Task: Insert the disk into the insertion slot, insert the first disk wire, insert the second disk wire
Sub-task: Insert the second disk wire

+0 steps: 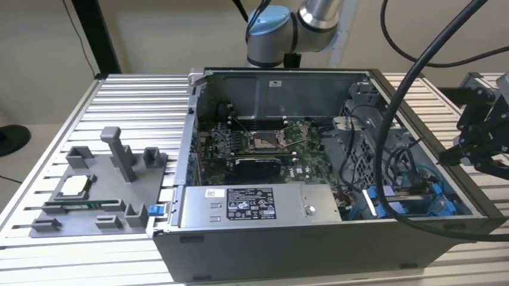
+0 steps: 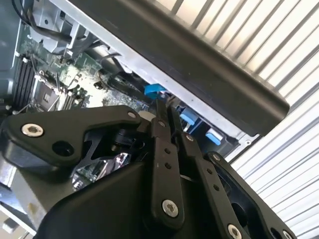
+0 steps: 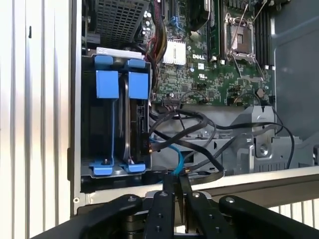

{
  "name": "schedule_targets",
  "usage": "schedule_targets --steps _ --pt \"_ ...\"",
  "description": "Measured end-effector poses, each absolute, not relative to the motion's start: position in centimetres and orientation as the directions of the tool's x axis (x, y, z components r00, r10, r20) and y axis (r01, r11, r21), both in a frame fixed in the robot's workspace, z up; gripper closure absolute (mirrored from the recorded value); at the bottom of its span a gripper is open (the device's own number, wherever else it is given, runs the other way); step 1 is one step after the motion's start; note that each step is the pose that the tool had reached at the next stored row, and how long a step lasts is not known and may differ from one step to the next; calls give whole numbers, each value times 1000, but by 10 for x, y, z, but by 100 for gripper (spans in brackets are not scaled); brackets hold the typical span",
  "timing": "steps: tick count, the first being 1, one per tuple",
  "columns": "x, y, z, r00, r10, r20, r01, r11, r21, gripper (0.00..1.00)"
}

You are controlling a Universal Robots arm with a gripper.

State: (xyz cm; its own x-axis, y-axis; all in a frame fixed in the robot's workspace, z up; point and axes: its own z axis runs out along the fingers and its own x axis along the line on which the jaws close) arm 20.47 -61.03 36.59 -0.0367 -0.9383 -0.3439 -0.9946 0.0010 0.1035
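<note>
**Blue wire gripped beside the seated disk**

In both wrist views the gripper (image 3: 175, 179) is seen with its fingers (image 2: 160, 149) clenched on the blue disk wire (image 3: 178, 158), whose blue plug (image 2: 153, 90) is held at the fingertips. The disk (image 3: 138, 85), clipped in its blue carrier, is seated in the insertion slot (image 3: 86, 69), just beside a second blue carrier (image 3: 106, 83). In the exterior view the gripper is found at 3 o'clock of the open computer case (image 1: 318, 244), and the slot lies at 4 o'clock from the motherboard (image 1: 266, 143).
</note>
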Motion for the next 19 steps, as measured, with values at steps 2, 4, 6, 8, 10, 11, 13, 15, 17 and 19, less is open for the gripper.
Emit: schedule_targets --steps 2,4,6,8,10,11,13,15,17,19 --pt "198 -610 367 -36 -938 -344 -995 1 102 100" --pt "191 -610 368 -36 -938 -344 -995 1 102 100" --pt "185 -609 370 -36 -938 -344 -995 1 101 100" --pt "180 -609 372 -36 -938 -344 -995 1 101 100" --pt "174 -609 375 -36 -938 -344 -995 1 100 100" --pt "171 -609 376 -36 -938 -344 -995 1 100 100" --pt "167 -609 380 -36 -938 -344 -995 1 100 100" --pt "163 -609 384 -36 -938 -344 -995 2 100 100" --pt "159 -609 389 -36 -938 -344 -995 2 100 100" --pt "154 -609 393 -36 -938 -344 -995 2 100 100"
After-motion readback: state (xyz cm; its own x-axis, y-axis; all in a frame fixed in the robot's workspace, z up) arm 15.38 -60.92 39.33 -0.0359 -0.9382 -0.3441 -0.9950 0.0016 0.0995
